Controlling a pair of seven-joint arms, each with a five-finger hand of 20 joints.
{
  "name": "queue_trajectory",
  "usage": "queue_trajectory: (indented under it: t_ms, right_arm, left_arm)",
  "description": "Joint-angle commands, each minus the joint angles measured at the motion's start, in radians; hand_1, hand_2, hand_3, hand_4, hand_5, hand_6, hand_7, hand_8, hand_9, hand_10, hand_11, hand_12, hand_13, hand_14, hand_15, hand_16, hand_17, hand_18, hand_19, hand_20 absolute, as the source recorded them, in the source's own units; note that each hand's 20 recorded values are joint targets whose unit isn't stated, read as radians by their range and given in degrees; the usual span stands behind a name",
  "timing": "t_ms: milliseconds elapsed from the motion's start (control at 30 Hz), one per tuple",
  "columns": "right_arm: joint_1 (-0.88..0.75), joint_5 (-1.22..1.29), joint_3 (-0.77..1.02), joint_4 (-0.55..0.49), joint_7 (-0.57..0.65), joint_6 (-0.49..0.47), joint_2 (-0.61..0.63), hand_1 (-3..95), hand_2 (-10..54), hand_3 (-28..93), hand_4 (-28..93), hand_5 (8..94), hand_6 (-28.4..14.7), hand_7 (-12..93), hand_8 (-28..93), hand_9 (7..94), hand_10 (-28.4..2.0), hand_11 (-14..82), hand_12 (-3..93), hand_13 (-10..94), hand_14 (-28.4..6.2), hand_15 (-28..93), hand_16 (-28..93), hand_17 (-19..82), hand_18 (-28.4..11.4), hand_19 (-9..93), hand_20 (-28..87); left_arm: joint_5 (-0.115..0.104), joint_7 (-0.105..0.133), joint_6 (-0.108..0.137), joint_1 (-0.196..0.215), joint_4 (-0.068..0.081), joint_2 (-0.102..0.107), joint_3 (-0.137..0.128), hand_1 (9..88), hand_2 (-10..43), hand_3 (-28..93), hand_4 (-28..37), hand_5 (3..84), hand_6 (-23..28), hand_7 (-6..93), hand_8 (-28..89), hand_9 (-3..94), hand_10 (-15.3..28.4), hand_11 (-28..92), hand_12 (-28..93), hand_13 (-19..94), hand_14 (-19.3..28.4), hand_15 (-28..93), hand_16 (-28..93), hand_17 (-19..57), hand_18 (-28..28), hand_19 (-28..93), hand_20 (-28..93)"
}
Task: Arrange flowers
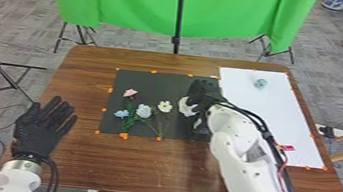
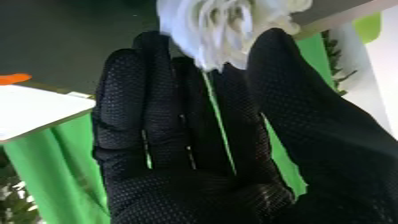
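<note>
Head view has the right hand (image 1: pixel 206 93) over the black mat (image 1: pixel 157 84) near centre, its fingers straight and thumb apart beside a white flower (image 2: pixel 218 27) at the right wrist view's top, and the left hand (image 1: pixel 40 128) spread at left.

Along the near side of the tabletop (image 1: pixel 144 164), there's a broad lane of bare wood between the left robot hand (image 1: pixel 45 125) and the right arm (image 1: pixel 236 135). Another strip runs past the far edge of the dark mat (image 1: pixel 142 81). Crossing the mat low down is trickier: pink (image 1: pixel 131 93), blue (image 1: pixel 122 113) and pale (image 1: pixel 143 110) flowers crowd its left half, their stems underneath, and the right robot hand (image 1: pixel 202 91) blocks its right side. The white board (image 1: pixel 278 111) offers open room between the small bluish object (image 1: pixel 260 83) and the red one (image 1: pixel 286 147).
</note>
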Motion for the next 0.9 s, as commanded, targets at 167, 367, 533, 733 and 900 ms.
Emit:
queue_trajectory:
  t_ms: [167, 367, 533, 733, 900]
  right_arm:
    - [0.007, 0.057, 0.072, -0.053, 0.067, 0.205, 0.015, 44.1, -9.5, 79, -28, 48.1, -5.6, 17, -13, 43.8, -17.6, 11.8, 13.6, 46, -16.4, 47, 16, 31, -21.5, 80, 27]
    - [0.102, 0.026, 0.137, 0.083, 0.102, 0.341, 0.089, 38.2, -7.2, 79, -24, 49.9, -5.7, 16, -12, 44.6, -18.2, 11.8, 13.2, 40, -17.6, 39, 12, 26, -20.3, 69, 20]
    - [0.197, 0.068, 0.209, 0.243, 0.193, 0.258, 0.109, 36.5, -6.8, 81, -25, 44.3, -6.6, 16, -12, 30.7, -18.8, 11.0, 11.1, 24, -17.3, 29, 8, 16, -18.1, 55, 14]
    - [0.236, 0.014, 0.271, 0.343, 0.169, 0.057, 0.126, 34.9, -9.2, 82, -25, 33.0, -5.6, 15, -12, 23.3, -17.3, 10.3, 8.4, 16, -17.4, 25, 6, 11, -18.4, 52, 13]
    - [0.246, 0.094, 0.309, 0.371, 0.165, -0.078, 0.089, 35.9, -9.5, 82, -26, 32.7, -4.9, 15, -12, 22.7, -16.2, 9.7, 7.9, 17, -17.5, 24, 6, 11, -19.0, 50, 14]
  left_arm:
    - [-0.028, 0.004, 0.013, 0.018, -0.001, -0.010, 0.003, 29.5, 16.5, 74, -28.2, 48.5, 9.0, 13.4, -9, 43.9, 14.9, 25, 13, 34, 15.6, 46, -6, -2.8, 14.4, 33, 17]
    - [-0.028, 0.003, 0.005, 0.010, -0.001, -0.008, 0.012, 29.5, 16.6, 74, -28.3, 48.4, 9.0, 13.4, -9, 43.9, 14.9, 25, 13, 34, 15.6, 46, -6, -2.8, 14.3, 33, 16]
    - [-0.026, 0.009, -0.007, 0.016, -0.007, -0.003, 0.003, 29.5, 16.6, 73, -28.2, 48.5, 9.1, 13.3, -9, 43.9, 14.9, 25, 13, 34, 15.6, 46, -6, -2.8, 14.3, 33, 16]
    - [-0.029, 0.012, -0.012, 0.019, -0.008, 0.004, 0.005, 29.5, 16.5, 74, -28.2, 48.5, 9.1, 13.3, -9, 44.0, 14.9, 25, 13, 34, 15.6, 46, -6, -2.8, 14.3, 33, 16]
    - [-0.070, 0.025, -0.009, 0.027, -0.012, 0.001, 0.010, 29.3, 16.0, 74, -28.0, 48.5, 9.1, 13.4, -9, 44.0, 14.9, 25, 13, 34, 15.6, 46, -6, -2.8, 14.3, 33, 16]
